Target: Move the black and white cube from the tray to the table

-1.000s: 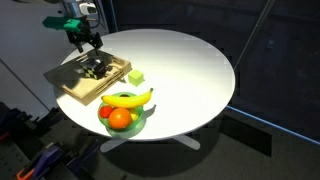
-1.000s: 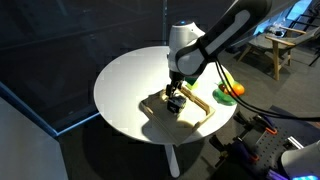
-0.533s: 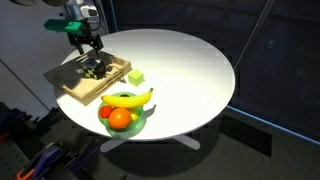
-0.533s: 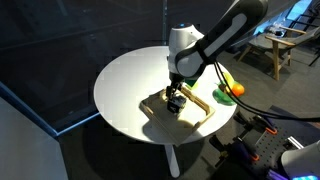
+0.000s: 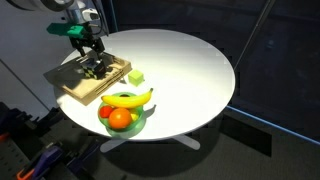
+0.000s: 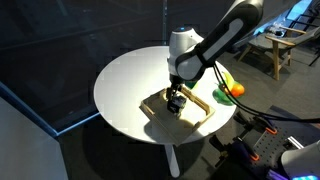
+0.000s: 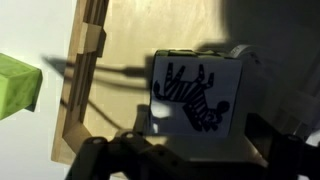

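The black and white cube [image 7: 195,95] lies in the light-wood tray [image 7: 120,60], its zebra-patterned face up. In the wrist view my gripper [image 7: 195,150] is open. One dark finger stands on each side of the cube, close to its sides. In both exterior views the gripper [image 5: 91,58] [image 6: 175,93] hangs low over the tray [image 5: 75,88] [image 6: 195,113], right above the cube [image 5: 95,71] [image 6: 174,104]. The tray rests near the edge of the round white table [image 5: 180,70] [image 6: 125,85].
A yellow-green block [image 5: 136,76] [image 7: 18,85] lies on the table just beside the tray. A green bowl [image 5: 136,126] with a banana [image 5: 128,98] and an orange stands at the table's edge. It also shows in an exterior view [image 6: 228,92].
The arm has shifted slightly, and the gripper has sunk a little lower over the cube. The cube has not moved in the tray.
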